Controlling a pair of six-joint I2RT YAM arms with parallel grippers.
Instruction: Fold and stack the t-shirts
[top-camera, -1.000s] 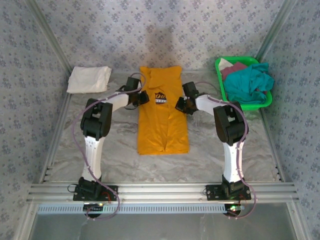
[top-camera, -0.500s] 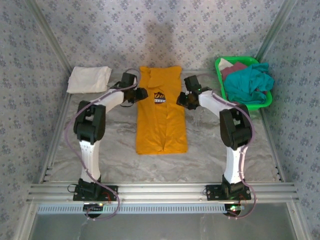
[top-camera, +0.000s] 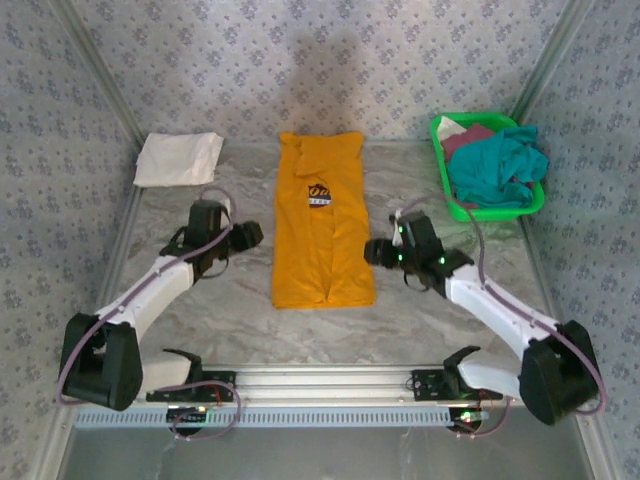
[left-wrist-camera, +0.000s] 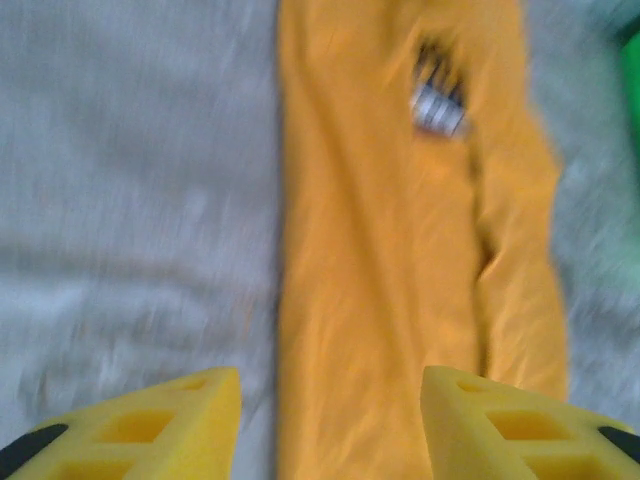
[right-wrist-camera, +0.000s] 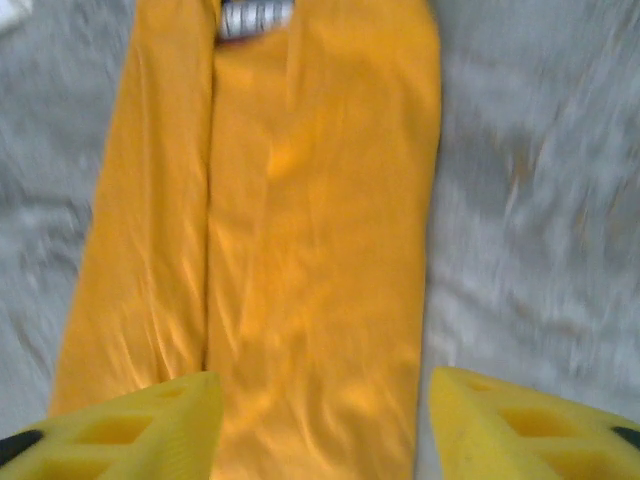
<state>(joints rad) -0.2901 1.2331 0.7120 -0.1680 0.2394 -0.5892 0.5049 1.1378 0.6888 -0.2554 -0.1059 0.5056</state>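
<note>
- Top external view: the mustard-orange t-shirt (top-camera: 322, 230) is lying in the middle of the desk (top-camera: 230, 320), already narrowed to a strip. Its long axis is running from the far edge toward the near edge, with the chest print (top-camera: 320, 193) toward the far end.
- The left arm (top-camera: 160, 285) is slanting in from the near-left corner and the right arm (top-camera: 490, 300) from the near-right. Each is raised, with its jaws pointing inward at a long side of the strip.
- The right jaws are sitting just beside the right edge. The left jaws are standing slightly off the left edge, so the right side looks marginally nearer.
- A folded white t-shirt (top-camera: 178, 158) is resting at the far-left corner. A teal t-shirt (top-camera: 500, 165) is spilling over the green basket (top-camera: 495, 213) at the far right.
- Left wrist view, blurred: the yellow fingers (left-wrist-camera: 150, 430) are standing apart with nothing between them, and the mustard-orange t-shirt (left-wrist-camera: 400, 280) is stretching away ahead.
- Right wrist view, blurred: the fingers (right-wrist-camera: 530, 430) are likewise spread and empty, with the mustard-orange t-shirt (right-wrist-camera: 300, 250) running straight out from the gap.
- Judgement: a crosswise fold is probably coming, so each pair of jaws is needing a side edge or a near corner.
</note>
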